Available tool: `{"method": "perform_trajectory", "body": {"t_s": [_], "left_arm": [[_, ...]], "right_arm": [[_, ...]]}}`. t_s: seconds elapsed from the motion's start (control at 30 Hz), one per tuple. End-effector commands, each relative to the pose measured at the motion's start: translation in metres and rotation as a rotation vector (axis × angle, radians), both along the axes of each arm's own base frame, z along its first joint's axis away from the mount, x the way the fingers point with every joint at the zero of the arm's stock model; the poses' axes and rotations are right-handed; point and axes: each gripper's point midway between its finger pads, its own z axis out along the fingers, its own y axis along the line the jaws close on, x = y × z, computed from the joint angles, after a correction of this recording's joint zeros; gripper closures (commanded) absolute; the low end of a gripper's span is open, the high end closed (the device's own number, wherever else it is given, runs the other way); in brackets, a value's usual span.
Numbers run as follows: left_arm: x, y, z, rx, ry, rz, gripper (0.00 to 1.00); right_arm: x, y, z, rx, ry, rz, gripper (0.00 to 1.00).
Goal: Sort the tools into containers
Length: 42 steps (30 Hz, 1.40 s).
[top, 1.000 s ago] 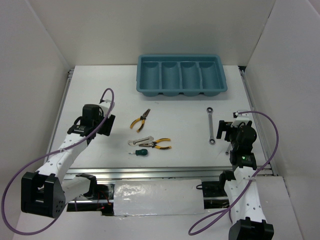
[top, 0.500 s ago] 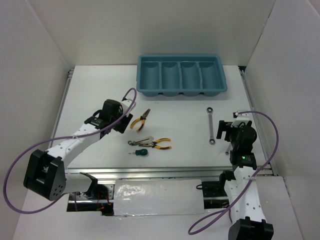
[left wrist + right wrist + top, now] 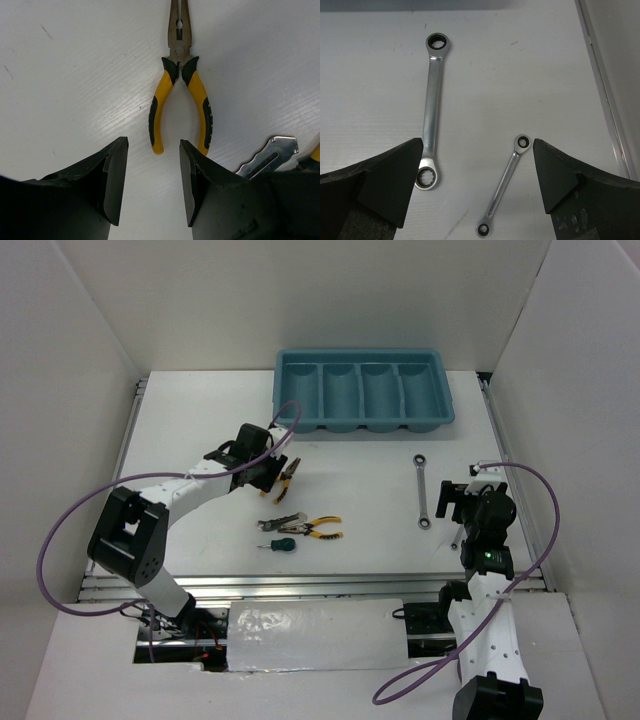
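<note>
The teal tray (image 3: pixel 445 405) with four compartments stands at the back. Long-nose yellow pliers (image 3: pixel 289 472) lie below it; in the left wrist view the pliers (image 3: pixel 181 85) lie just ahead of my fingertips, handles toward me. My left gripper (image 3: pixel 268 472) (image 3: pixel 153 150) is open and empty above the table. A second yellow pliers (image 3: pixel 322 528), a silver piece (image 3: pixel 283 523) (image 3: pixel 267 156) and a green screwdriver (image 3: pixel 283 544) lie nearer. My right gripper (image 3: pixel 455 502) (image 3: pixel 476 145) is open over a long wrench (image 3: pixel 422 491) (image 3: pixel 432 110) and a small wrench (image 3: pixel 505 185).
White walls close in the table on the left, back and right. A metal rail (image 3: pixel 505 455) runs along the right edge, seen also in the right wrist view (image 3: pixel 602 90). Purple cables loop from both arms.
My left arm has swung right across the table and its gripper now sits just behind the long-nose pliers' handles. The right arm has not moved.
</note>
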Motion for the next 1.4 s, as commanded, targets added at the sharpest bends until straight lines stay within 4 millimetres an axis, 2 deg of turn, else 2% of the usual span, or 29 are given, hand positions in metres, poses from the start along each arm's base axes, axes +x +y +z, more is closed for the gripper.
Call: {"method": "perform_trajectory", "body": {"t_s": [0.0,0.47,0.7,0.83,0.93,1.17,1.2,1.3,1.37], "left_arm": [[0.014,-0.008,0.002,-0.018,-0.018,0.02,0.41],[0.014,-0.009,-0.04,0.003,0.094,-0.01,0.46],[0.017,-0.007,-0.05,0.014,0.112,-0.007,0.48],[0.02,-0.004,-0.055,0.011,0.13,0.01,0.57],[0.023,-0.004,-0.056,0.012,0.133,0.008,0.65],[0.025,-0.004,-0.052,0.019,0.135,0.004,0.78],[0.024,-0.003,-0.05,0.02,0.133,0.002,0.82],[0.022,-0.009,-0.029,-0.018,0.1,-0.013,0.91],[0.018,-0.013,-0.016,-0.032,0.073,-0.026,0.94]], "right_arm": [[0.003,-0.004,0.015,-0.018,-0.035,-0.006,0.0],[0.003,-0.007,0.015,-0.018,-0.035,-0.018,0.0],[0.002,-0.007,0.016,-0.017,-0.037,-0.017,0.0],[0.002,-0.007,0.016,-0.019,-0.038,-0.018,0.0],[0.002,-0.007,0.016,-0.019,-0.037,-0.018,0.0],[0.003,-0.007,0.017,-0.019,-0.043,-0.019,0.0],[0.002,-0.007,0.016,-0.018,-0.038,-0.019,0.0],[0.003,-0.008,0.017,-0.019,-0.043,-0.019,0.0],[0.003,-0.008,0.016,-0.02,-0.043,-0.018,0.0]]}}
